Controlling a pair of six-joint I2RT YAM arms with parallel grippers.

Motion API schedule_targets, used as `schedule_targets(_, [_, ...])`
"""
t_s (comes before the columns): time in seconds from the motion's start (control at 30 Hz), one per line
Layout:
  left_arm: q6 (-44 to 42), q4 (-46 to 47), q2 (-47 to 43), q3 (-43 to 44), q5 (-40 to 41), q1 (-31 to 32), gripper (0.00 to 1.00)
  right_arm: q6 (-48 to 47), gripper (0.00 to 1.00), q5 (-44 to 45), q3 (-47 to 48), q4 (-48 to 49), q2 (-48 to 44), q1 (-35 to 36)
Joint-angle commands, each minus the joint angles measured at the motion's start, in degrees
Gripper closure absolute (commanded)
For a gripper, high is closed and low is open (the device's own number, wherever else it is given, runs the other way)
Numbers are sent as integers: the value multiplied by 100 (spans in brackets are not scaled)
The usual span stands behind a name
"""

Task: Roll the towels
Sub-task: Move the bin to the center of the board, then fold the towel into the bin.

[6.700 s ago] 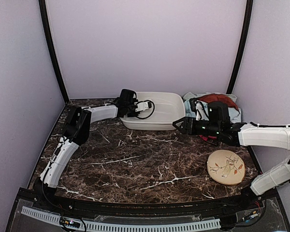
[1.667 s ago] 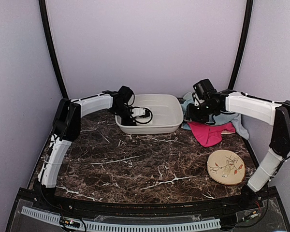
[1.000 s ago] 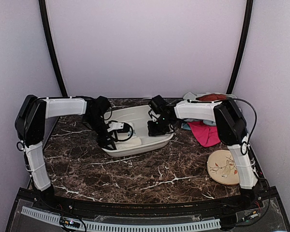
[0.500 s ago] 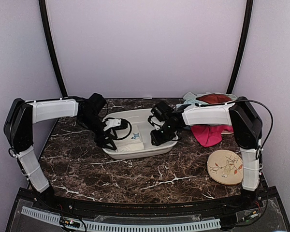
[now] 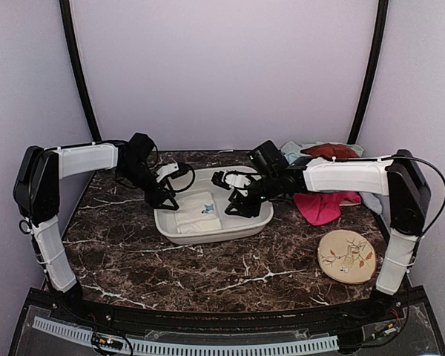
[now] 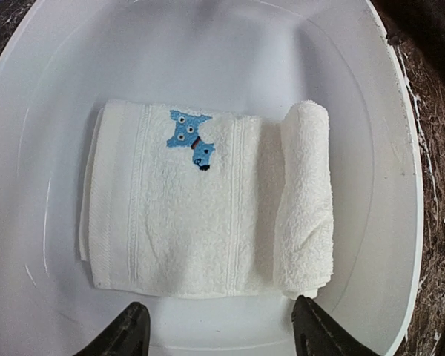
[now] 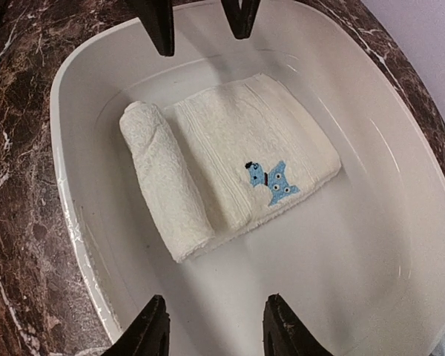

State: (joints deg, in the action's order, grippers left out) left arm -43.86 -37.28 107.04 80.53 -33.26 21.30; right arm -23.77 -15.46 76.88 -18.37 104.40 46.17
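Comparing with moments earlier: the white basin (image 5: 208,239) has been dragged off the back of the marble table (image 5: 208,278) toward the middle, and both arms have been brought over it. The cream-white towel (image 6: 208,215) with a small blue mark is seen lying in the basin, one end rolled up, the rest flat. The left gripper (image 6: 219,334) is held open and empty above it; the right gripper (image 7: 211,330) likewise, from the opposite side. Rolling is judged barely started. The pink towel (image 5: 320,208), rust-brown towel (image 5: 328,150) and light blue towel (image 5: 291,152) are left heaped back right. A leaf-pattern disc (image 5: 346,256) sits front right. The basin walls are judged likely to crowd the fingers.
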Motion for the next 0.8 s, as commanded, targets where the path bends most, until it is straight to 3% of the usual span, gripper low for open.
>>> schedule_targets(0.0, [178, 42, -61, 149, -245, -45, 32, -905, 57, -567, 492, 179, 557, 92])
schedule_targets(0.37, [-47, -52, -188, 158, -119, -82, 34, -1313, 62, -1370, 1775, -963, 1762, 270])
schedule_targets(0.57, [-174, -20, -287, 110, -32, -85, 35, -1046, 66, -1483, 2152, -1171, 2259, 258])
schedule_targets(0.77, [-484, 13, -528, -54, -162, -82, 38, 8, 91, -1541, 2889, -1061, 2906, 116])
